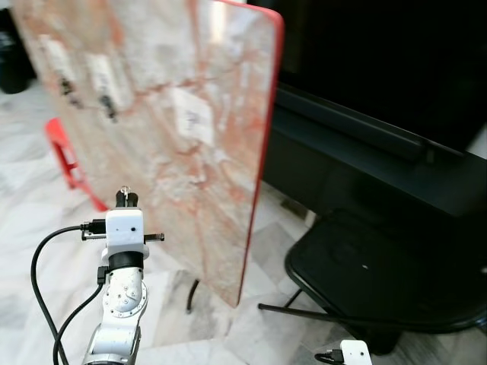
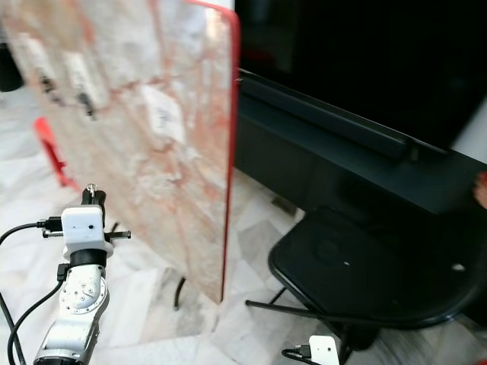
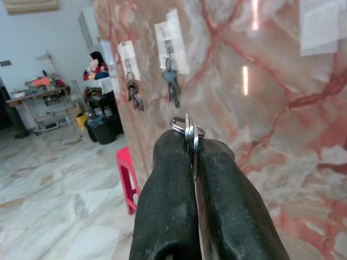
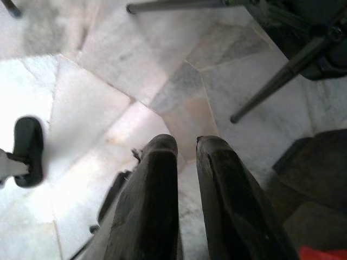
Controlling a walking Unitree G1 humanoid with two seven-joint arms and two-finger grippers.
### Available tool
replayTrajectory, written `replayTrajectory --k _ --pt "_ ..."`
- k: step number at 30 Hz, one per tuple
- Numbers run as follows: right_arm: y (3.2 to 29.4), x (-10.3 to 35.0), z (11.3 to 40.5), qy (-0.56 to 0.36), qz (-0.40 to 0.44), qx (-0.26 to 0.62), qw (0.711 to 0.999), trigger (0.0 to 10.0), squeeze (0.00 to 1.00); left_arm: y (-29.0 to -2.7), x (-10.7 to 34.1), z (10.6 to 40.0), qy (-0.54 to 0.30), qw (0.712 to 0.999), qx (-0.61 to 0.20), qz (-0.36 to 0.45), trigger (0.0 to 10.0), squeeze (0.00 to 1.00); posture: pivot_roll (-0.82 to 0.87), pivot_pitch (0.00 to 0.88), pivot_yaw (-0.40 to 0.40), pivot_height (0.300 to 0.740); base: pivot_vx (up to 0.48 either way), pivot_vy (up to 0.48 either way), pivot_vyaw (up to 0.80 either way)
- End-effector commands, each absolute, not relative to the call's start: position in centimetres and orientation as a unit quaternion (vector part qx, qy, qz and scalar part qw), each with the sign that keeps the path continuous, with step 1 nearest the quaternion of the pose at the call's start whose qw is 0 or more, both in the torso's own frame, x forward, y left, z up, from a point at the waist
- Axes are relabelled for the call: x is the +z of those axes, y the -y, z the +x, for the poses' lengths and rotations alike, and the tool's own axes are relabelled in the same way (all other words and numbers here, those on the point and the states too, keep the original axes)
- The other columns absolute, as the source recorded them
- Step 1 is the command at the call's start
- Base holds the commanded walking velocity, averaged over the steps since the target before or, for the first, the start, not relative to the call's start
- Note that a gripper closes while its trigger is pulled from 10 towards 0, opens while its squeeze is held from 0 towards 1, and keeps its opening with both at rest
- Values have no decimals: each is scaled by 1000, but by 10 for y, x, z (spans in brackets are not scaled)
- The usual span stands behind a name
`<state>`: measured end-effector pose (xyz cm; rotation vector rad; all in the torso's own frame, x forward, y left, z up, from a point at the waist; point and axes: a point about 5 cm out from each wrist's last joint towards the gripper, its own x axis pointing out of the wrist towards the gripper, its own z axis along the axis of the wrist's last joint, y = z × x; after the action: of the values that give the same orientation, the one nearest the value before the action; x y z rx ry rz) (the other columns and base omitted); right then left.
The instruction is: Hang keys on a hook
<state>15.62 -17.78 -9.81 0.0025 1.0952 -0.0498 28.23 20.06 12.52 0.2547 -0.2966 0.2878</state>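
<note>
A tall marble-patterned board [image 1: 175,137] with a red rim stands on the floor in front of me. White labels on it carry hooks. Two of them hold key bunches [image 3: 171,86] [image 3: 133,93]. A third label [image 1: 194,118] sits further right with nothing hanging from it. My left gripper [image 3: 192,143] is raised before the board's lower part, shut on a silver key ring [image 3: 187,127] that sticks up between its fingertips. It is the same gripper [image 1: 126,198] in the eye views. My right gripper [image 4: 187,143] hangs low over the marble floor, fingers slightly apart and holding nothing.
A black folding chair [image 1: 365,274] stands to the right of the board. Behind it are a dark low cabinet [image 1: 365,152] and a large black screen [image 1: 380,61]. A red stool [image 1: 65,152] sits left of the board, on the pale marble floor [image 1: 23,213].
</note>
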Motion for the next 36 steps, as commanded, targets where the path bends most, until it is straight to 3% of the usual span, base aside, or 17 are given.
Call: replayTrajectory --k 1,10,18,23,36 --pt "183 -100 151 -526 7 -36 850 10000 0 -192 133 288 158 973 127 114 10000 0 53 0 -74 740 0 0 0" --pt "182 -99 152 -523 9 -35 852 10000 0 -174 131 290 150 983 54 87 10000 0 58 0 -77 740 0 0 0" --pt "182 -98 155 -516 -7 -21 856 10000 0 -175 132 290 150 983 56 86 10000 0 56 0 -77 740 0 0 0" --pt "182 -97 156 -512 -5 -18 859 10000 0 -174 135 290 155 983 50 82 10000 0 57 0 -76 740 261 0 698" --pt "181 -98 155 -515 -1 -20 857 10000 0 -168 142 292 166 982 39 79 10000 0 57 0 -75 740 290 0 0"
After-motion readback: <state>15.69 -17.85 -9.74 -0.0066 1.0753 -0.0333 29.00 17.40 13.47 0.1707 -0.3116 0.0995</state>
